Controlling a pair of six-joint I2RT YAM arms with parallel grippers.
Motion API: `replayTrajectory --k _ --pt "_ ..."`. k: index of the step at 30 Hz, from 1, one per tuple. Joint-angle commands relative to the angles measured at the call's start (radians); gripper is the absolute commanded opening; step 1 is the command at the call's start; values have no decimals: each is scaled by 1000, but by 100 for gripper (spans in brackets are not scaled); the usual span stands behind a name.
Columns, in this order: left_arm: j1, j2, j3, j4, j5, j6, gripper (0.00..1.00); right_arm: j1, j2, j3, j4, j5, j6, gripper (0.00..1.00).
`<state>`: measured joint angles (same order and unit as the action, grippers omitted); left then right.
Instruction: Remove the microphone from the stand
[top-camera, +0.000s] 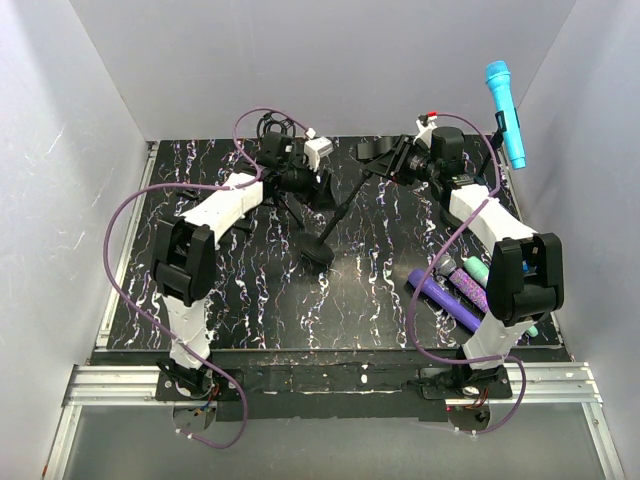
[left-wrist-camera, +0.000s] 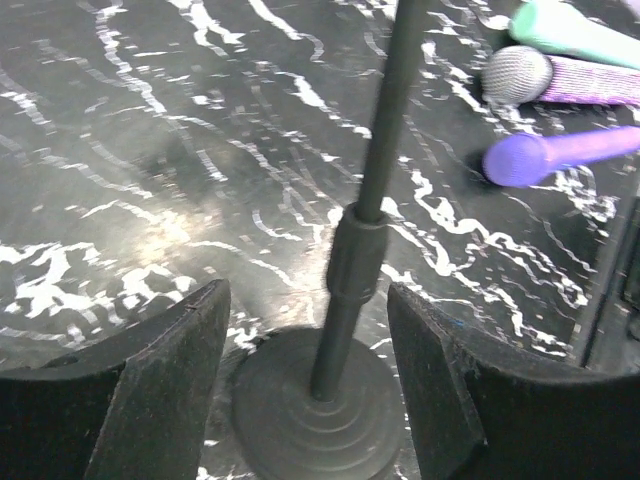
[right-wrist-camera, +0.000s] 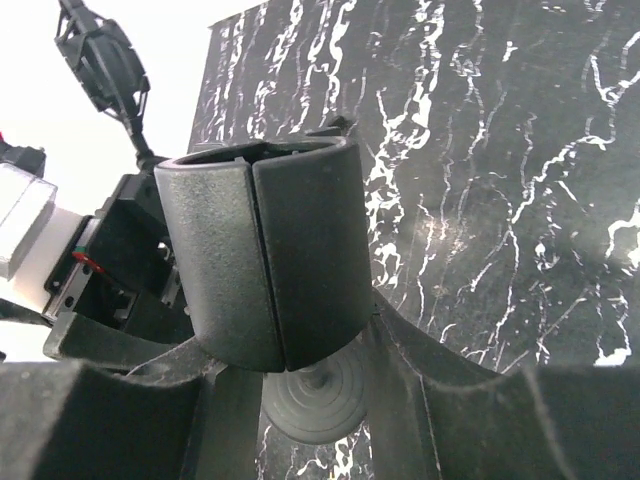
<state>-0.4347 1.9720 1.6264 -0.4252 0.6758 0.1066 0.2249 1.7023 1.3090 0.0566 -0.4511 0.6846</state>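
The black stand has a round base and a tilted pole. My right gripper is shut on the black split clip at the pole's top; the clip's mouth looks empty. The base shows below the clip. My left gripper is open, its fingers just short of the pole near its middle, not touching it. A cyan microphone is upright at the far right by the wall, behind my right arm.
A purple microphone, a glittery purple one with a grey head and a green one lie by the right arm's base; they also show in the left wrist view. White walls enclose the table.
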Motion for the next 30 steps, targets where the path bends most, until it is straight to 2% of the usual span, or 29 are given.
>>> replayTrajectory --k 1,8,14,20,21,23,24,25,26,28,30 --pt "-35 8 -14 18 199 -4 61 10 -10 -22 71 -126 -57 1" --pt "-61 22 -19 57 240 -2 56 10 -26 -31 65 -118 -57 1" --pt "-102 42 -7 57 167 19 34 14 -35 -39 66 -112 -56 1" --pt "-136 36 4 55 127 56 28 17 -43 -25 49 -106 -57 1" --pt "-141 37 3 57 116 57 25 19 -44 -24 46 -104 -57 1" --pt "-153 41 1 55 91 58 5 19 -44 -24 42 -101 -56 1" --pt "-157 38 0 57 64 59 0 21 -46 -24 35 -92 -51 1" --pt "-165 31 -8 68 36 54 0 21 -47 -17 14 -68 -40 1" --pt "-174 18 -16 86 -20 42 0 24 -50 -5 -27 -8 -16 1" --pt "-205 -25 -55 158 -261 10 0 34 -58 42 -134 111 22 1" --pt "-249 -86 -120 296 -614 -11 0 63 -69 134 -263 287 70 1"
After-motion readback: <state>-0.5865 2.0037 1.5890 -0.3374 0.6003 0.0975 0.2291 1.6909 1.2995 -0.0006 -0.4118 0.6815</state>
